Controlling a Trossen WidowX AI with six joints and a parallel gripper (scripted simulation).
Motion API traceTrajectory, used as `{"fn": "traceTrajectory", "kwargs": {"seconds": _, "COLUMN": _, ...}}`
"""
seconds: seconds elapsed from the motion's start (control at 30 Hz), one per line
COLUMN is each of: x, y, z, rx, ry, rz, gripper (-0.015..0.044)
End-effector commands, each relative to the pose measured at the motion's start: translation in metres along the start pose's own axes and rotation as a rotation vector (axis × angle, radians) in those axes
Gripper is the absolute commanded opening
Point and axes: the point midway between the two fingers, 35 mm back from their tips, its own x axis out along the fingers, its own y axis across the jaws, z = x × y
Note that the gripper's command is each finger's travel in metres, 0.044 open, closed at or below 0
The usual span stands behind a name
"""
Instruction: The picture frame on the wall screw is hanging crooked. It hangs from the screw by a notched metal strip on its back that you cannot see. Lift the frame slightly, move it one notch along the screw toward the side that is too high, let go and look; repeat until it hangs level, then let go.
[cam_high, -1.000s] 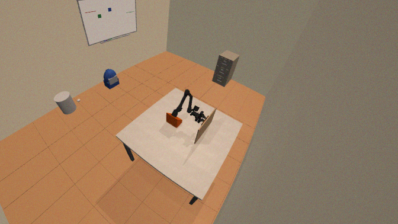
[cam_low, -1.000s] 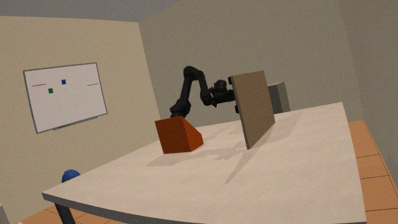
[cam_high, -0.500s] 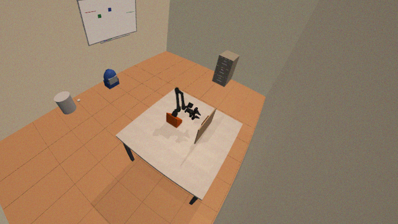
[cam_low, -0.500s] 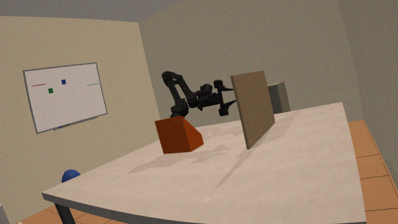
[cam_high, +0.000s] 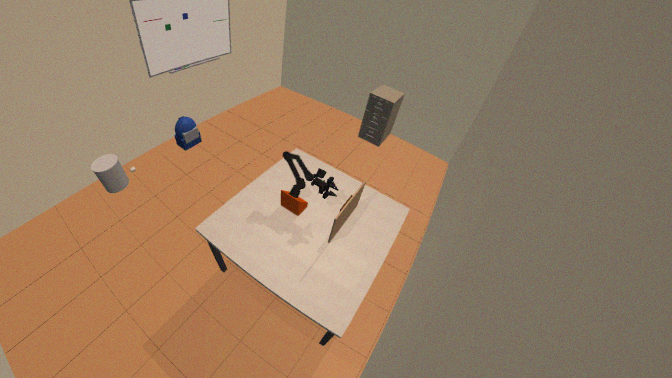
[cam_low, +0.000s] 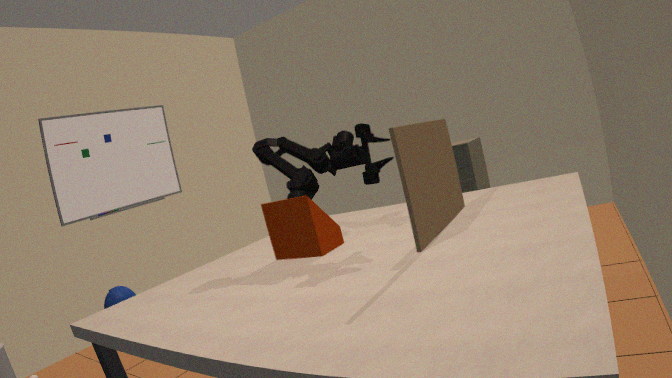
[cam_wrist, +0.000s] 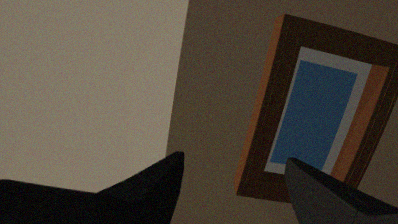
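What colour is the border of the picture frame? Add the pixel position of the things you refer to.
The picture frame (cam_wrist: 260, 105) has a dark brown border; the wrist view shows it best.

The frame's (cam_wrist: 260, 125) right corner — cut off.

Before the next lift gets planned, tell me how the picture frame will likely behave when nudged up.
The picture frame looks rigid, with straight thick borders, so it should move as one piece rather than flex. Hanging on the upright panel, it would probably swing if pushed at one side. Its smooth-looking borders might slip in a loose grip.
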Motion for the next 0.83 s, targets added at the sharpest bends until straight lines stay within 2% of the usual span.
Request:
{"fn": "traceTrajectory", "kwargs": {"seconds": 0.0, "x": -0.0114, "y": 0.0203, "z": -0.0017, "rx": -0.008, "ry": 0.007, "rz": 0.004, "gripper": 0.0260}}
{"fn": "traceTrajectory", "kwargs": {"seconds": 0.8, "x": -0.0114, "y": 0.0203, "z": -0.0017, "rx": -0.008, "ry": 0.007, "rz": 0.004, "gripper": 0.0260}}
